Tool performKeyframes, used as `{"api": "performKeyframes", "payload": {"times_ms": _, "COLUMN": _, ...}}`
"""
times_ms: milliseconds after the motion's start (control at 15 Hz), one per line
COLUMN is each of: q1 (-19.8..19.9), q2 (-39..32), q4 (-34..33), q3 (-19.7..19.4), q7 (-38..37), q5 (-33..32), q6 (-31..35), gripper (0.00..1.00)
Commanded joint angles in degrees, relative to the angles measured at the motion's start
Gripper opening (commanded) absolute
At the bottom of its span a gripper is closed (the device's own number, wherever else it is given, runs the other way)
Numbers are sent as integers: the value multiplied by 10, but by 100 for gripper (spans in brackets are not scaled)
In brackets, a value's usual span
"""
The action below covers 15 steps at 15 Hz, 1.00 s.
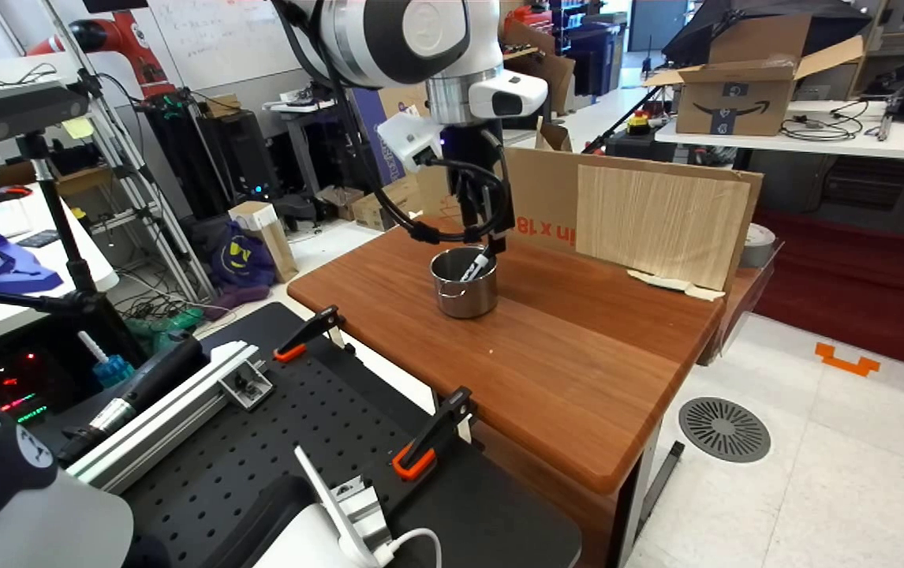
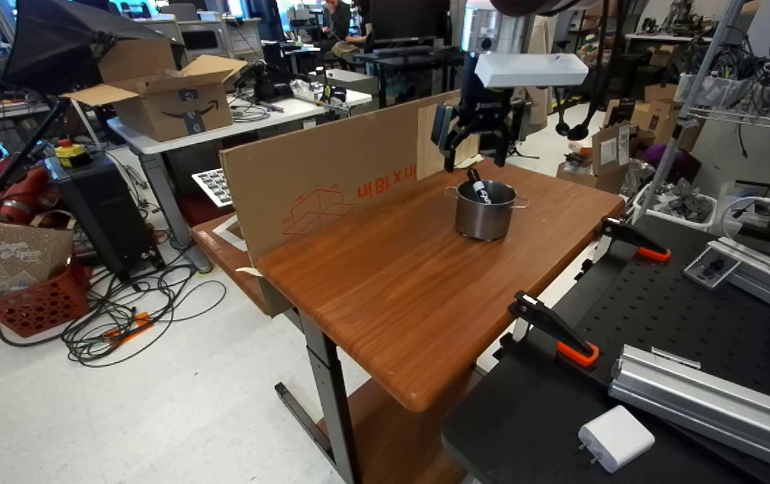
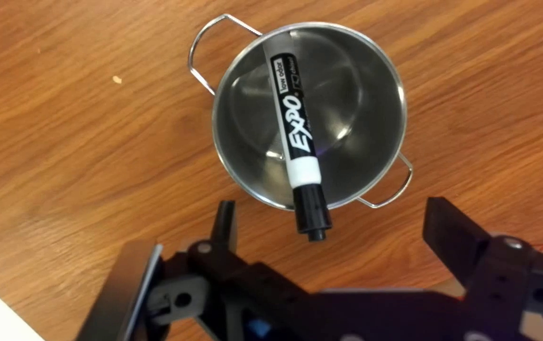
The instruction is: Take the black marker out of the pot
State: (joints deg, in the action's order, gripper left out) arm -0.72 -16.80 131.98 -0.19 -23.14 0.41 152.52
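Observation:
The pot is a silvery metal pot with two thin wire handles; it stands upright on the wooden table in both exterior views [image 1: 465,298] [image 2: 482,222] and in the wrist view [image 3: 378,109]. The black marker leans inside it, its black cap end sticking up past the rim, in both exterior views [image 1: 476,267] [image 2: 480,189] and in the wrist view [image 3: 295,118]. My gripper is open and empty above the pot in an exterior view [image 2: 476,163]. In the wrist view the gripper's [image 3: 330,202] fingers are spread wide, with the cap end showing between them, nearer the left finger.
The wooden table [image 2: 385,289] carries the pot. A cardboard panel [image 2: 331,175] stands upright along the table's edge. Black clamps with orange pads [image 1: 428,442] grip the edge of a black perforated board [image 1: 326,426] beside the table.

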Motion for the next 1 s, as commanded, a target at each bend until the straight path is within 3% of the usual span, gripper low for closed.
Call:
{"api": "performKeyframes", "payload": {"times_ms": 0, "q1": -17, "q2": -22, "q4": -26, "q3": -17, "q7": 4, "q5": -2, "q6": -18, "gripper": 74}}
{"api": "performKeyframes", "payload": {"times_ms": 600, "q1": -36, "q2": -50, "q4": -54, "q3": -41, "q7": -8, "q5": -10, "q6": -20, "gripper": 5}}
{"api": "performKeyframes", "payload": {"times_ms": 667, "q1": -37, "q2": -48, "q4": -53, "q3": -42, "q7": -8, "q5": -9, "q6": -19, "gripper": 1}}
{"api": "performKeyframes", "payload": {"times_ms": 933, "q1": -35, "q2": -33, "q4": -44, "q3": -40, "q7": -1, "q5": -3, "q6": -17, "gripper": 5}}
